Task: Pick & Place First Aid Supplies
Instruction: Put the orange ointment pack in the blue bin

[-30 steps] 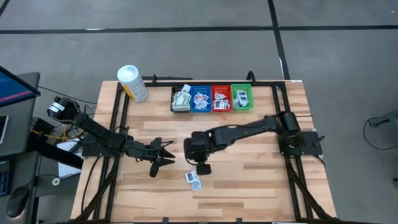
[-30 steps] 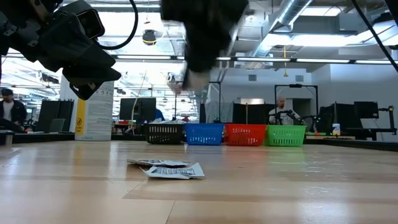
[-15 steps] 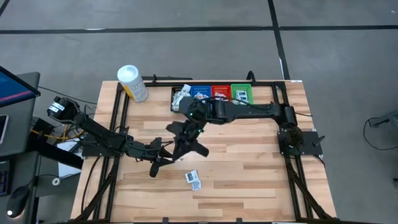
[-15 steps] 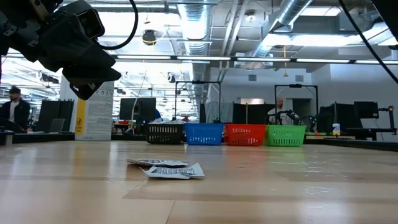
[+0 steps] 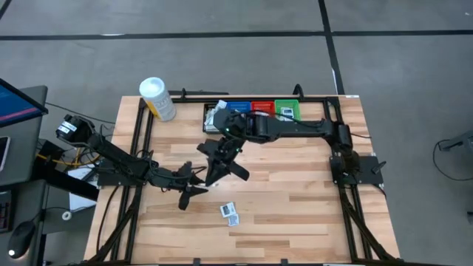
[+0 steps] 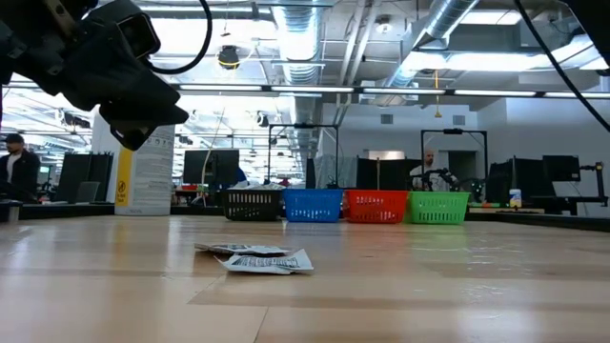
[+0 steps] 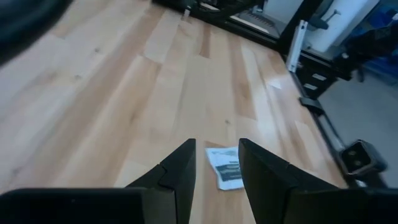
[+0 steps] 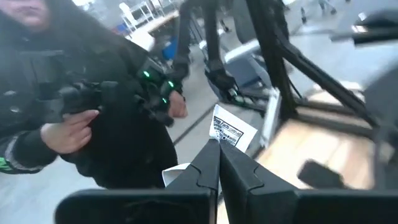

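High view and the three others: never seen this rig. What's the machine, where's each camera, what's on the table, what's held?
Two dark robot arms are mounted at a wooden table. The high view looks straight down, the low view sits at table-top height, and each wrist view looks past that arm's own fingers. Along the far edge stand four bins, black, blue, red and green, with a white tub off to their side. Some loose packets lie on the wood. The left gripper hovers open and empty near them. The right gripper is shut on a held packet, up off the table. A person stands in the room beyond.
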